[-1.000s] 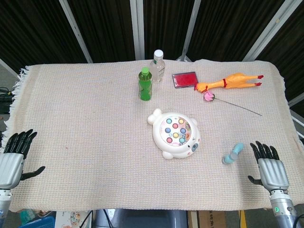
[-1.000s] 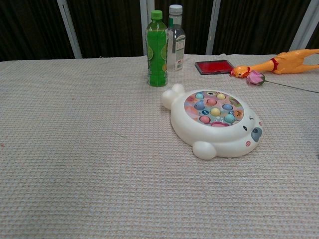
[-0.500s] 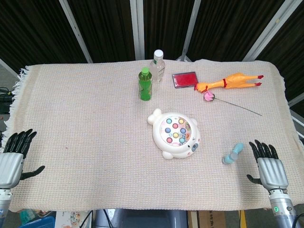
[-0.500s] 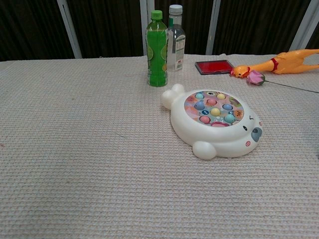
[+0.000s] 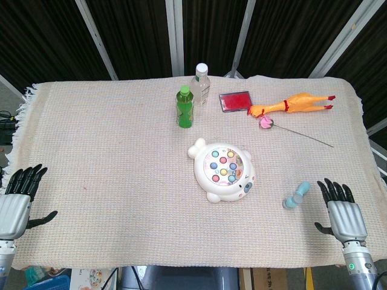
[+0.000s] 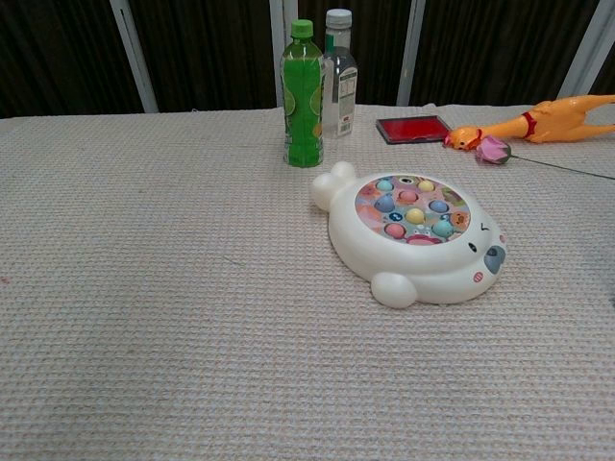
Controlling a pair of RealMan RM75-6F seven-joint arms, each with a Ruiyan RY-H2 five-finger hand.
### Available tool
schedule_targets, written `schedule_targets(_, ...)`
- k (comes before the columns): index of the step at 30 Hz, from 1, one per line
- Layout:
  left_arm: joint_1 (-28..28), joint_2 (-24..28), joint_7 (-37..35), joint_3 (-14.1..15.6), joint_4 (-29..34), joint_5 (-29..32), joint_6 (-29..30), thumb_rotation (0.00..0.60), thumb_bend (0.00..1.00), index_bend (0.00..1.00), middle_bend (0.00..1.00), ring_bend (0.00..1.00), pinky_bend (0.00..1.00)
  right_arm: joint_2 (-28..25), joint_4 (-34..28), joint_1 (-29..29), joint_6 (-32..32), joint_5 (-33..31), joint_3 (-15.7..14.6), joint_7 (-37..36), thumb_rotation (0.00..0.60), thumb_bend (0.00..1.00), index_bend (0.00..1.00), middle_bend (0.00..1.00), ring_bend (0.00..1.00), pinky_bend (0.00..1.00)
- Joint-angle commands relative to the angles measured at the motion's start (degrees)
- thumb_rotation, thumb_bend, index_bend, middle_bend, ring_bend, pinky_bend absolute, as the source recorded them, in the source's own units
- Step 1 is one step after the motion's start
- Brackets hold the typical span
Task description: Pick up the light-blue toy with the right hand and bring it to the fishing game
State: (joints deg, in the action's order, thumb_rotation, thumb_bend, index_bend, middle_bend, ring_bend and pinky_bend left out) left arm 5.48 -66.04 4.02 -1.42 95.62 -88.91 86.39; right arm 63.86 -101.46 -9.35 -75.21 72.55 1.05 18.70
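Bottles at the far middle of the cloth: green bottle just in front of clear bottle, upright, close together. Further right, red pad, then orange rubber chicken lying on its side, with pink flower near its head, thin stem trailing right. Fishing game near the centre, white, coloured pieces in its round top. Light-blue toy lay right of the game, well apart from it, just left of the right hand. Nothing between toy and game but bare cloth. Right hand palm down at the near right edge, fingers spread, holding nothing, not touching the toy. Left hand at the near left corner, fingers likewise spread and empty. Compared with a second earlier, no visible change among the objects; right hand barely shifted. Woven beige cloth, fringed at the left, covered the table; dark panels with pale struts behind.
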Motion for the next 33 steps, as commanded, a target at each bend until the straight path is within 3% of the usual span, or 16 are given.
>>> schedule_targets(1,0.0,0.0,0.01,0.0,-0.03,-0.02,0.02,0.6,0.0,0.0,0.0,0.0,0.0,0.01,0.0,0.01,-0.02,0.07,0.06,-0.01,0.6,0.18,0.0,0.0,0.0,0.0)
schedule_targets(33,0.06,0.08,-0.19,-0.03,0.07,0.2,-0.22,0.6,0.0,0.0,0.0,0.0,0.0,-0.02,0.12,0.22,0.59,0.06,0.41,-0.11,0.6,0.18,0.0,0.0,0.0,0.0)
